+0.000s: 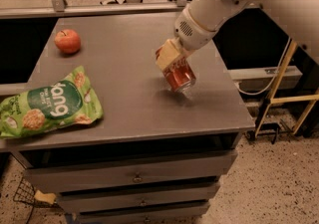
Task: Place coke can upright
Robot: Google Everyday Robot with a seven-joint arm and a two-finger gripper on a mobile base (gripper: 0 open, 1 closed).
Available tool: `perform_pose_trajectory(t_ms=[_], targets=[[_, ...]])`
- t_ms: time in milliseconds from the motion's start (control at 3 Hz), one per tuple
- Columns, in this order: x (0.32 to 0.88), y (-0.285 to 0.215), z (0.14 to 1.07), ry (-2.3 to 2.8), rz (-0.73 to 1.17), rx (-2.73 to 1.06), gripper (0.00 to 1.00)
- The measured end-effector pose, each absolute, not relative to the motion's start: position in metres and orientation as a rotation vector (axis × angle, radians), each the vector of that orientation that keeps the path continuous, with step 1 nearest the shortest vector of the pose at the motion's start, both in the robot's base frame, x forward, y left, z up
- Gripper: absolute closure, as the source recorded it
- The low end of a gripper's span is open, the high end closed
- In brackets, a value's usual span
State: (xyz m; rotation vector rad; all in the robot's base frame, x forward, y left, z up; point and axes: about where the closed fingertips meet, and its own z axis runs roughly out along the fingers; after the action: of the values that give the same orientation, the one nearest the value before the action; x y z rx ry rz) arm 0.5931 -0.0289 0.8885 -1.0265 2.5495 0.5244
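Note:
The coke can (pixel 180 77), red with a silver end, is held in my gripper (pixel 174 68) just above the right part of the grey table top (pixel 124 68). The can is tilted, its silver end pointing down and toward the front. My gripper's cream-coloured fingers (pixel 165 56) are shut on the can's sides. The white arm comes in from the upper right.
A red apple (pixel 67 41) sits at the table's back left. A green snack bag (pixel 47 107) lies at the front left, overhanging the left edge. Drawers are below the table top. A wooden frame (pixel 284 99) stands on the floor at the right.

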Motion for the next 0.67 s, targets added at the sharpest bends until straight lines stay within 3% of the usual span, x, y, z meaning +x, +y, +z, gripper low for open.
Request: perform_pose_trajectory(t_ms=[667], targets=[[0.605,-0.027,0.923,2.062,0.726,-0.999,1.0]])
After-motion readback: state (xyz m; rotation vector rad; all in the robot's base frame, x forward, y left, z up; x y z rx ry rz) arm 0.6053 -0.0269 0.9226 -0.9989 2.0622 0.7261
